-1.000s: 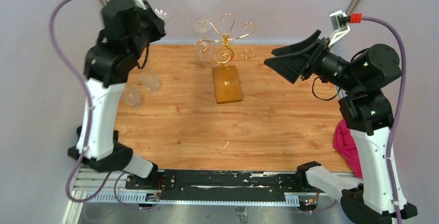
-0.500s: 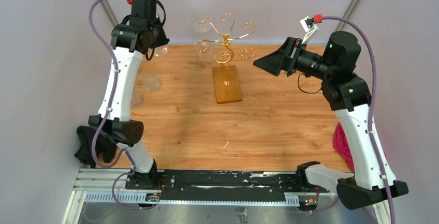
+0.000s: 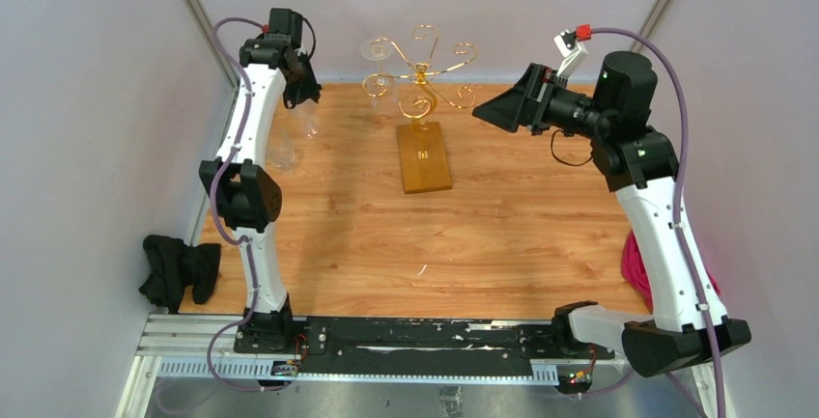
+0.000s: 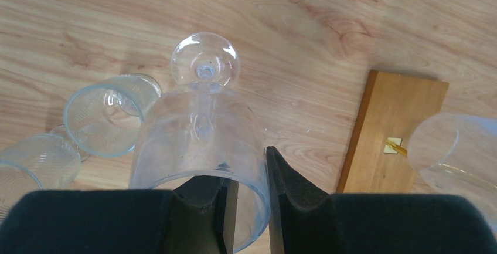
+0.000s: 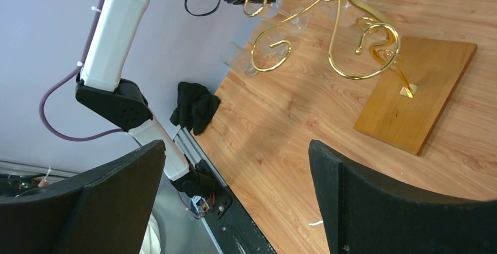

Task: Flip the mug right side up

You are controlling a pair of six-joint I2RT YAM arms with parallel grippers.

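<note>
- The mug is clear glass, held at the far left of the table. In the wrist view we see its open mouth toward the camera and its round base pointing away, down at the wood.
- The left end effector is clamped on the mug's rim wall, with one finger inside the mouth and one outside.
- The base hangs above the table, not touching it.
- We judge the turn itself to be about done. The step in hand is setting the mug down upright.
- The next move calls for a straight descent with the mug kept level. The end effector should let go only once the base sits flat, then lift clear without catching the rim.
- Two other glasses lie just beside the mug on its left, so there is little room to drift that way.
- The gold rack stands well apart at the far middle.
- The right end effector hangs spread wide in the air, holding nothing.
</note>
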